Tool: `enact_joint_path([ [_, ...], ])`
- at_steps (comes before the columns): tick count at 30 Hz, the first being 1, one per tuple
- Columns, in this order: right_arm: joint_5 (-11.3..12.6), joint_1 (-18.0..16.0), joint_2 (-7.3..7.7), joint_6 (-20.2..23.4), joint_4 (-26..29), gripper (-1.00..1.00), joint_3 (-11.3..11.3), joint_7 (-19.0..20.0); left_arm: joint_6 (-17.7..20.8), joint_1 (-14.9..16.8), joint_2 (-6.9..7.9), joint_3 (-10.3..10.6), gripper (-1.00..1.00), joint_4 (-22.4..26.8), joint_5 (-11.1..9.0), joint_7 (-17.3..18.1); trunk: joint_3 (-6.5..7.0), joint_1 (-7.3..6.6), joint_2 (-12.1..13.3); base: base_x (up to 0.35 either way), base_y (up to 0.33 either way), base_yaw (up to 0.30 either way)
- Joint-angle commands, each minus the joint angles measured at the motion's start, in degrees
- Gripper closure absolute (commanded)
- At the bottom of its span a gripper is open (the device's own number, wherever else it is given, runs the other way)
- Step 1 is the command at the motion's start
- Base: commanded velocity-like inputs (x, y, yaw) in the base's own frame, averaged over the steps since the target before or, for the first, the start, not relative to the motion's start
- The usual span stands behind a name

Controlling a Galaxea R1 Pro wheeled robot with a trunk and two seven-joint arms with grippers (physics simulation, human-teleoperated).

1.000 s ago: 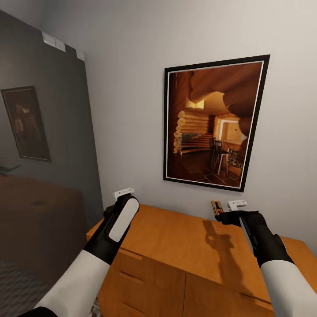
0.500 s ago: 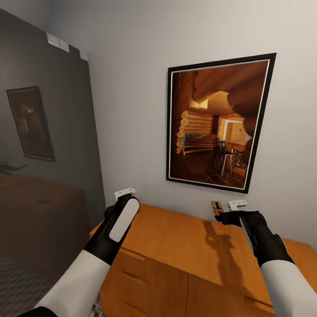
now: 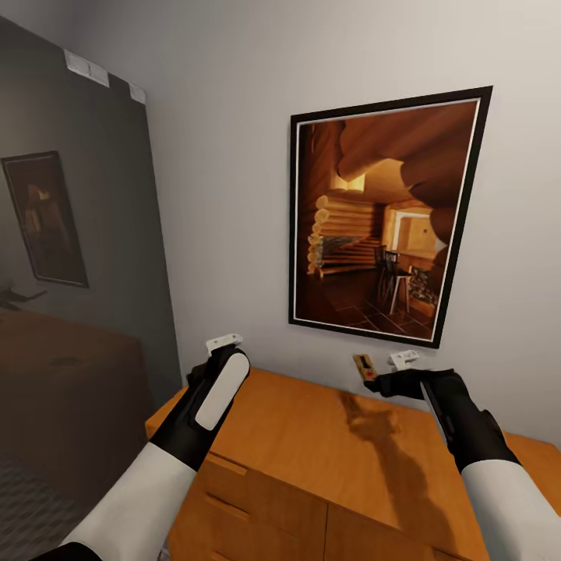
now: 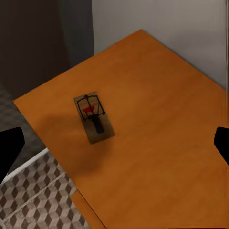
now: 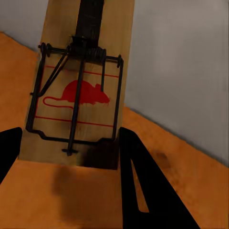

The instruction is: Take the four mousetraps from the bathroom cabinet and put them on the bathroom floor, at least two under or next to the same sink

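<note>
My right gripper is shut on a mousetrap, a tan board with dark wire and a red mouse mark. It holds the trap upright just above the back of the orange-brown cabinet, close to the wall. In the right wrist view the black fingers flank the board's lower end. A second mousetrap lies flat on the cabinet top near its left end. My left gripper hovers open above that trap, fingertips wide apart; in the head view it hangs over the cabinet's left corner.
A framed picture of a log cabin hangs on the white wall behind the cabinet. A dark reflective panel stands to the left. Cube-patterned floor tiles show below the cabinet's left edge.
The right gripper with its mousetrap has shifted a little to the left along the wall. The head view has swung slightly. The left arm has stayed put.
</note>
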State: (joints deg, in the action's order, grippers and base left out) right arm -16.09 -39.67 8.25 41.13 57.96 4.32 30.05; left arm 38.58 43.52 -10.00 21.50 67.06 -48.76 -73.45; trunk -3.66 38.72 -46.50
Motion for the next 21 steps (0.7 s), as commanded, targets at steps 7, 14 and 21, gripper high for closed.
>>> enact_joint_path([
  [7,-4.09,-0.04,3.24,-0.01,1.69,1.0,-2.87,20.51,0.37,0.07,0.0,2.62,-1.0,0.01,-0.44,-0.38,-0.11,0.02,-0.08,0.003,-0.002,0.0],
  [14,-10.47,-0.01,4.31,-0.41,1.87,1.0,-4.51,27.61,0.36,0.07,0.0,2.98,-1.0,-0.06,-0.51,-0.38,-0.11,0.02,-0.08,0.0,0.0,0.0],
  [21,-11.79,-0.03,4.47,-0.61,1.81,1.0,-4.75,28.66,-0.01,0.07,0.0,2.84,-1.0,-0.09,-0.6,-0.46,-0.11,0.02,-0.08,0.035,-0.005,0.0],
])
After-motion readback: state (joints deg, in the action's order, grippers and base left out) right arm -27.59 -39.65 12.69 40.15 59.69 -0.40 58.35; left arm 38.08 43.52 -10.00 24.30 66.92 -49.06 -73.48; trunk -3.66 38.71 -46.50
